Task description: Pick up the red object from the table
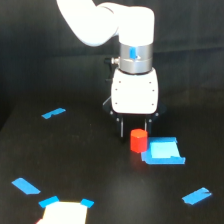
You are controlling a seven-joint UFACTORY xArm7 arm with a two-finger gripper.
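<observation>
Cylinder (138, 140): red, upright on the table (90, 165), touching the left edge of the blue square (163, 151) in the exterior view.
Gripper (135, 131): directly above and behind cylinder, fingers dark; released or clenched, cannot tell.
Tape strip (53, 113): well apart, far left of square.

A small matte red-orange cylinder (138, 140) is showing at centre; bright blue tape strips (53, 113) are dotting the matte black table (75, 165).
</observation>
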